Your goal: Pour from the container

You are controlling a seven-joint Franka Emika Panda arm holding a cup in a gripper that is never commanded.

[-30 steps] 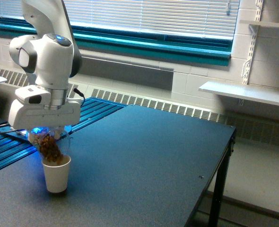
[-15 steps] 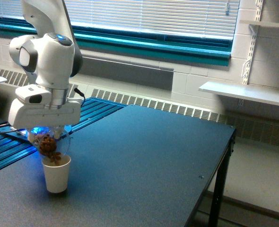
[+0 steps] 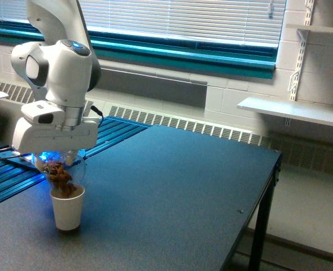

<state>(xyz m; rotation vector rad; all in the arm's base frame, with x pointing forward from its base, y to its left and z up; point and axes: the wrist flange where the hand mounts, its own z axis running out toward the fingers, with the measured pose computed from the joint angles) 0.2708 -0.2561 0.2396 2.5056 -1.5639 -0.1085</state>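
The container (image 3: 62, 168), tipped over the paper cup (image 3: 68, 208), hangs beneath the sideways-turned gripper (image 3: 58, 161), apparently clamped on it.

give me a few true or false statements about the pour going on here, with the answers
1. The clear tumbler is tipped over the paper cup. True.
2. The brown pieces are dropping onto the bare table. False: they are falling into the paper cup.
3. The paper cup lies on its side. False: it stands upright.
4. The gripper holds the tumbler. True.
5. The window blinds are closed. True.
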